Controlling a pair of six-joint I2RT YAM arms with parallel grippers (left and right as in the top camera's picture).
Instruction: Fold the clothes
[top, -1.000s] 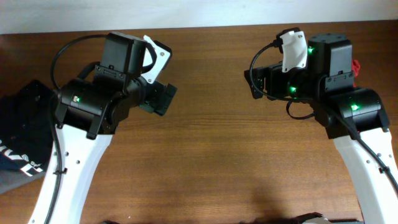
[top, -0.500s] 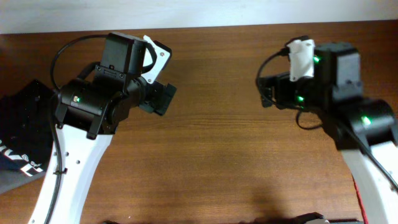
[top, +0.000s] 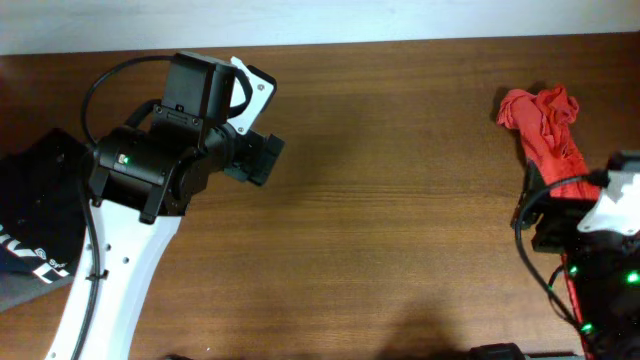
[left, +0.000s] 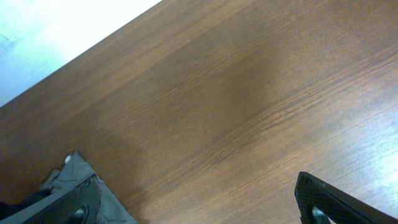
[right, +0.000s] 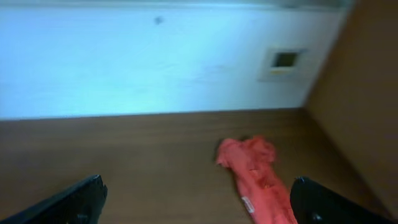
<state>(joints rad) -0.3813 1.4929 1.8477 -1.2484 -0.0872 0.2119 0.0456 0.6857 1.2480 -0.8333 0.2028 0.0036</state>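
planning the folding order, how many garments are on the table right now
2. A black garment lies at the left edge, partly cut off; a red garment is crumpled at the far right. Grey fabric by the black one may be a third.

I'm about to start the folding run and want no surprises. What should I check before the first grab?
1. Left hand open, empty: ok.
2. Right hand open, empty: ok.
3. Red garment visible ahead of right hand: ok.
4. Red garment spread flat: not ok, bunched.
5. Black garment wholly on table: cannot tell, cut off by the frame edge.
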